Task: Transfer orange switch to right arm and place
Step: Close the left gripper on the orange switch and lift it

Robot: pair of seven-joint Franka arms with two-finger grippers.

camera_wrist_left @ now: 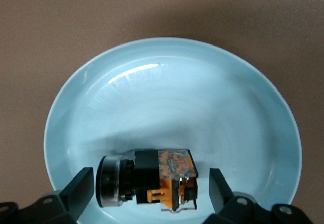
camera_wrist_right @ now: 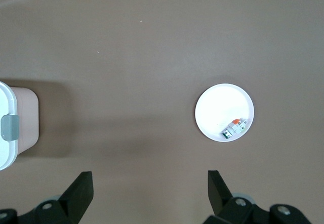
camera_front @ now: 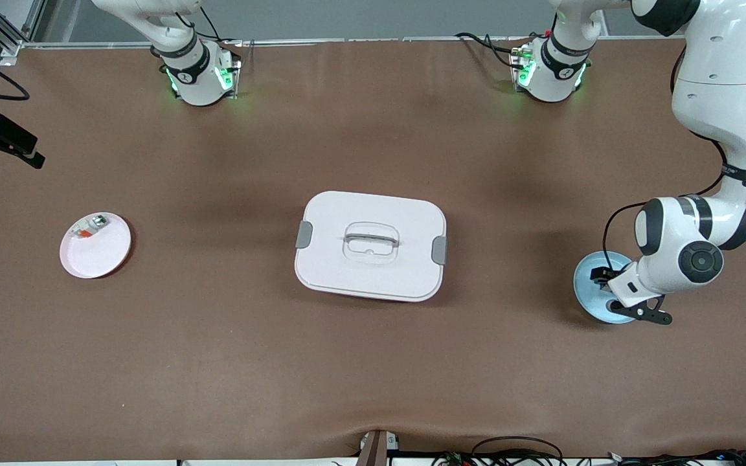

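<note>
- The left gripper [camera_wrist_left: 152, 196] hung low over the blue plate [camera_front: 585, 285], fingers [camera_wrist_left: 78, 189] spread wide on either side of the orange switch [camera_wrist_left: 152, 181], which lay in that plate.
- The lidded white box [camera_front: 370, 245] sat mid-table.
- The right gripper [camera_wrist_right: 150, 193], fingers open and empty, waited high over the table near the white plate [camera_front: 96, 245].

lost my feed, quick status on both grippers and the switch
Left gripper open, low over the blue plate, straddling the orange switch. Right gripper open, waiting high. Nothing in the way.

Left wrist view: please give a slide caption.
Open left gripper straddles the orange switch lying on the blue plate.
</note>
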